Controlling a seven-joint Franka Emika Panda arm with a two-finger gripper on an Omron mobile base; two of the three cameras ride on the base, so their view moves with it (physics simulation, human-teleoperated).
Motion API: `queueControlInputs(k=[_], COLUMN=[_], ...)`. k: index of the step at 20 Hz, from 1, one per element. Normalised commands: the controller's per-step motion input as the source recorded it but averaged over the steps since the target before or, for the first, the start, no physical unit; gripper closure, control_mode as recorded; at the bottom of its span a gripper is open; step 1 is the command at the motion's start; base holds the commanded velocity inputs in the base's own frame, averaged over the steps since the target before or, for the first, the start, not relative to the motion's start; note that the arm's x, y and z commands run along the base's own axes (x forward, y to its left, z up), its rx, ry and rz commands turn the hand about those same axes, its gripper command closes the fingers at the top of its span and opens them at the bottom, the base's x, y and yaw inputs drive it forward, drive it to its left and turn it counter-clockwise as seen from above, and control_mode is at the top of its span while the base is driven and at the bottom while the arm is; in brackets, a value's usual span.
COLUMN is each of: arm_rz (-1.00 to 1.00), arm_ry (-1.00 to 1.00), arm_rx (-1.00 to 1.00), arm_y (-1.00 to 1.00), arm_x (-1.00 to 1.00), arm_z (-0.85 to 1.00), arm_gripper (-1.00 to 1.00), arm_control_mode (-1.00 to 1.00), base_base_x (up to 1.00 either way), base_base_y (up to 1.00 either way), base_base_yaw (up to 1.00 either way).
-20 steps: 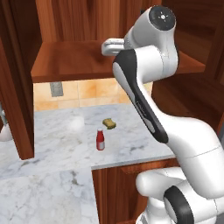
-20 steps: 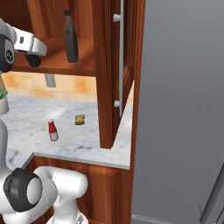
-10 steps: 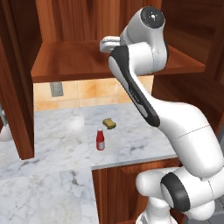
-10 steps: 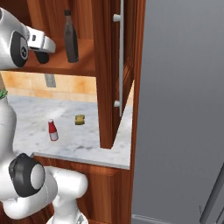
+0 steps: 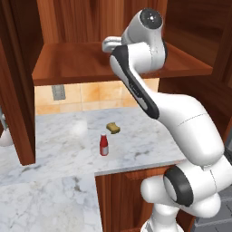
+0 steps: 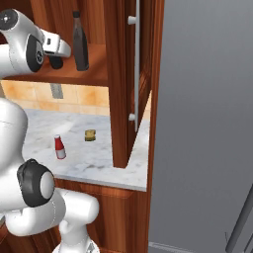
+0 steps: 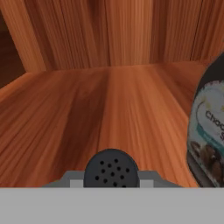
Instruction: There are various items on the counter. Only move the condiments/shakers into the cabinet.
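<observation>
Low in the hand view, my gripper (image 7: 111, 176) is shut on the small black shaker (image 7: 111, 168), whose holed top shows between the fingers. It sits over the cabinet's shelf board (image 7: 87, 109). In the right base view the shaker (image 6: 56, 63) hangs under my hand at the shelf, just left of the tall dark brown bottle (image 6: 80, 42) standing there. That bottle's label (image 7: 209, 131) fills the hand view's right edge. On the marble counter (image 5: 59, 149) stand the small red bottle (image 5: 104, 145) (image 6: 60, 147) and the yellow-brown lump (image 5: 113, 128) (image 6: 90, 135).
The cabinet's open door (image 6: 121, 84) with its long white handle (image 6: 137, 64) juts out on the right. Another door panel (image 5: 18, 90) hangs at the left. An outlet (image 5: 57, 92) sits on the tiled wall below the shelf.
My hand has carried the black shaker further into the cabinet, closer to the brown bottle. The red bottle and the lump have not moved.
</observation>
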Motion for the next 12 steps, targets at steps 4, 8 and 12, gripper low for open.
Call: queueControlInputs(k=[4,8,12], arm_rz=[0.00,0.00,0.00], arm_ry=[0.00,0.00,0.00], arm_rx=[-0.01,-0.07,-0.04], arm_y=[0.00,0.00,0.00], arm_x=[0.51,0.38,0.05], arm_z=[-0.18,-0.17,-0.02], arm_gripper=[1.00,1.00,-1.00], arm_control_mode=[-1.00,-1.00,-1.00], base_base_x=[0.00,0.00,0.00], base_base_y=[0.00,0.00,0.00], base_base_yaw=[0.00,0.00,0.00])
